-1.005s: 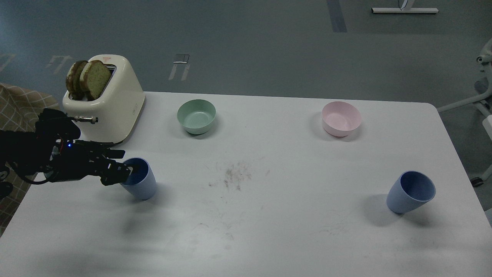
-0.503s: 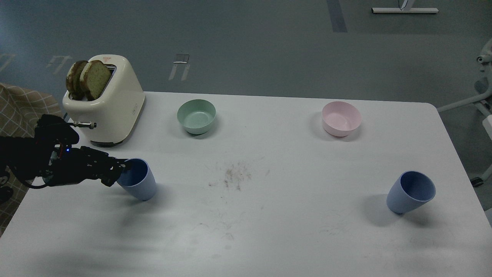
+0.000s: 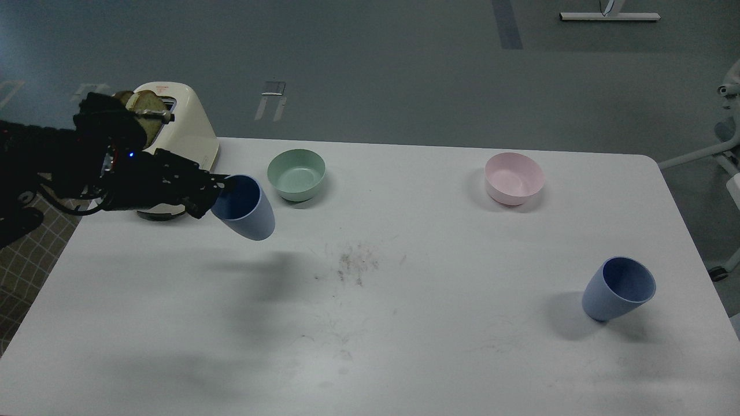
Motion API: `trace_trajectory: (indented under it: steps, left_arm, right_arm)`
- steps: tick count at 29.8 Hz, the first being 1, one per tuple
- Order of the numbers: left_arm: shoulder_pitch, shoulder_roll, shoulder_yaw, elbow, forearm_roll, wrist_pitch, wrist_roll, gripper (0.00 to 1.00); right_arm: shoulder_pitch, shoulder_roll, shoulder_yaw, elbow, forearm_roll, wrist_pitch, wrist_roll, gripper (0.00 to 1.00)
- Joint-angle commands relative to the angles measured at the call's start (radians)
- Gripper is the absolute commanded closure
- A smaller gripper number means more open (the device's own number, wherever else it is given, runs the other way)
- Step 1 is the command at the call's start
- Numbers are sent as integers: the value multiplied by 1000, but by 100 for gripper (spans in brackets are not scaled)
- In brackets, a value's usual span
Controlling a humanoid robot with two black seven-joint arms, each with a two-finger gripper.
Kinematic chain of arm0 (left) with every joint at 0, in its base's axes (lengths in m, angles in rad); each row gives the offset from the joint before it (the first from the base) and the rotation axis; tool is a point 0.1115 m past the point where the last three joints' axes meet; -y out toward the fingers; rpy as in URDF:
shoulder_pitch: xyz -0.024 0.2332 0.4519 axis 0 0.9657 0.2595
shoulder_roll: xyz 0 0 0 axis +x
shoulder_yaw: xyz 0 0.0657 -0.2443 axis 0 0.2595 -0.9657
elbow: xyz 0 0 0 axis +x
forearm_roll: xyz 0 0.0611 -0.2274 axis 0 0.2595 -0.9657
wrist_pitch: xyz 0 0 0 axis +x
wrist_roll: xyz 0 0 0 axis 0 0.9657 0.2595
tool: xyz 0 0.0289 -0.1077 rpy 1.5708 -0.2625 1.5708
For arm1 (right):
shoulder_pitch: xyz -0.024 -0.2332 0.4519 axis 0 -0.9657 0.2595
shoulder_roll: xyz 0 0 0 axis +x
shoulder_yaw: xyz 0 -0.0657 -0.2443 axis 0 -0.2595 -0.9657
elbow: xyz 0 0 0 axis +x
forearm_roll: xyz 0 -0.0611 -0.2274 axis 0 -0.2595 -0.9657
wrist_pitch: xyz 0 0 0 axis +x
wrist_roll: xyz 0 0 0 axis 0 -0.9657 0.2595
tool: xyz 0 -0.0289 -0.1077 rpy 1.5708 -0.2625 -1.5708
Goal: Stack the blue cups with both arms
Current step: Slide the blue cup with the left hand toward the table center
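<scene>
We have one blue cup (image 3: 244,207) in the air at upper left of the frame, above the table (image 3: 370,323), pinched at its rim by our left gripper (image 3: 215,190); a rim pinch is thin, so we judge it could slip or swing, and it passes near the green bowl (image 3: 296,174); its long axis is tilted, mouth facing upper left, base lower right. The other blue cup (image 3: 618,288) stands at lower right, well apart; our right gripper is out of view. The toaster (image 3: 184,124) sits behind our arm.
</scene>
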Motion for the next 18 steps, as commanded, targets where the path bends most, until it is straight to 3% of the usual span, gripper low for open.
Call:
trace_trajectory:
  steps: [1,7,18]
  left_arm:
    - [-83,-164,3,25,44,-41,11,100]
    - [-86,-373,37,79,141,-41,15,100]
    - [-86,-528,118,263,166,-41,54,100]
  right_arm:
    - [-8,-2,17,0,0,0,0,0]
    - [-30,-2,19,-2,0,0,0,0]
    - [-39,-2,34,0,0,0,0,0]
